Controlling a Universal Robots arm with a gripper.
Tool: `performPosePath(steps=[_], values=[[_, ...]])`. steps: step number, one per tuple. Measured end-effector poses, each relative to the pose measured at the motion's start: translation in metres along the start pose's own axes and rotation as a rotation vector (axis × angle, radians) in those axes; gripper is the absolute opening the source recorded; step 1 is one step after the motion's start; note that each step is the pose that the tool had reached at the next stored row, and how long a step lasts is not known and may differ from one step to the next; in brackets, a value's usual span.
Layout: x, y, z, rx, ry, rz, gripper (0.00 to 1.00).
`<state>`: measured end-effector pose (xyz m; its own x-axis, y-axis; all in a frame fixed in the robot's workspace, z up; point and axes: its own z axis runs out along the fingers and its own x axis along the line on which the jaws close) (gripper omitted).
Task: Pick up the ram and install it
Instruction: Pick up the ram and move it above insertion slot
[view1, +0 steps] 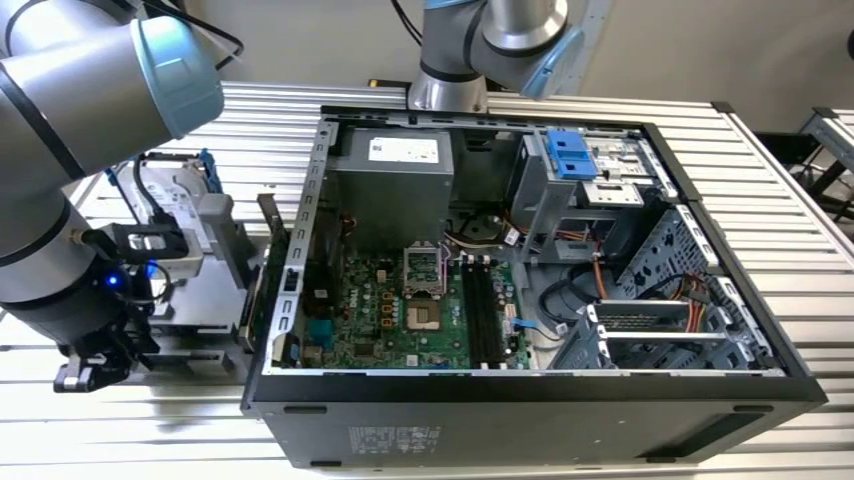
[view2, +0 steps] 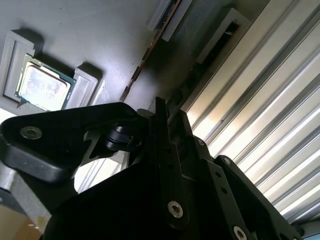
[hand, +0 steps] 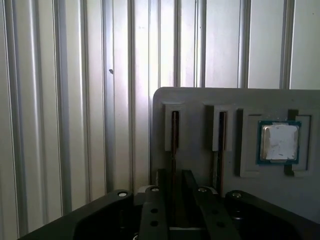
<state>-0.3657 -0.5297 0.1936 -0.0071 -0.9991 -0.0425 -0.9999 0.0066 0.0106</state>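
Black gripper (hand: 173, 176) at slim dark ram (hand: 173, 135) stick; grip is open.
In grey plastic holder block (hand: 200, 97) the ram stands edge-on, slot farthest frm square silver chip (hand: 280, 142).

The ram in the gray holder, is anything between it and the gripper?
Nothing visible does. In the first wrist view the gripper is right at the ram, which stands on edge in a slot of the gray holder. The other stick and the square chip sit apart.
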Motion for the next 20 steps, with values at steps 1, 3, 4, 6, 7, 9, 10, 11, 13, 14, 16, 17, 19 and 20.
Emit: performPosePath(steps=[1, 3, 4, 6, 7, 9, 10, 11, 13, 14, 16, 17, 19, 20], values=[[0.0000, 0.0000, 0.0000, -0.0001, 0.0000, -0.002, 0.00], [0.0000, 0.0000, 0.0000, -0.0002, 0.0000, -0.005, 0.00], [0.0000, 0.0000, 0.0000, -0.0003, 0.0000, -0.007, 0.00], [0.0000, 0.0000, 0.0000, -0.0004, 0.0001, -0.010, 0.00], [0.0000, 0.0000, 0.0000, -0.0005, 0.0001, -0.012, 0.00], [0.0000, 0.0000, 0.0000, -0.0007, 0.0002, -0.015, 0.00], [0.0000, 0.0000, 0.0000, -0.0007, 0.0002, -0.017, 0.00], [0.0000, 0.0000, 0.0000, -0.0008, 0.0002, -0.018, 0.00], [0.0000, 0.0000, 0.0000, -0.0009, 0.0002, -0.022, 0.00], [0.0000, 0.0000, 0.0000, -0.0010, 0.0003, -0.023, 0.00], [0.0000, 0.0000, 0.0000, -0.0011, 0.0003, -0.027, 0.00], [0.0000, 0.0000, 0.0000, -0.0012, 0.0003, -0.028, 0.00], [0.0000, 0.0000, 0.0000, -0.0013, 0.0003, -0.032, 0.00], [0.0000, 0.0000, 0.0000, -0.0014, 0.0003, -0.033, 0.00]])
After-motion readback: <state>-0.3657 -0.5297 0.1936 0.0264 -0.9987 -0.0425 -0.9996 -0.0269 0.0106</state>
